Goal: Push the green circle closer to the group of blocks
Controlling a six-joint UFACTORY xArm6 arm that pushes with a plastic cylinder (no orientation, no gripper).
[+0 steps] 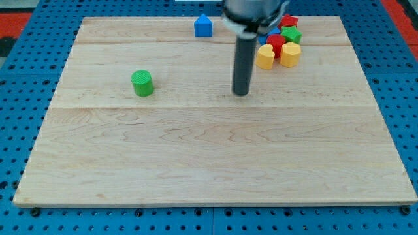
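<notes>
The green circle point(142, 83) is a short green cylinder standing alone on the wooden board point(209, 163), left of centre. My tip point(241, 93) rests on the board well to the right of it, apart from it. The group of blocks sits at the view's top right: a yellow heart point(265, 57), a yellow hexagon point(290, 55), a red block point(276, 44), a green block point(292, 34), another red block point(289, 21) and a blue block partly hidden behind the rod. The tip is below and left of the group.
A blue house-shaped block point(204, 26) stands alone near the board's top edge, left of the rod. The board lies on a blue perforated table point(19, 98). The arm's dark body point(251, 13) hangs over the top of the board.
</notes>
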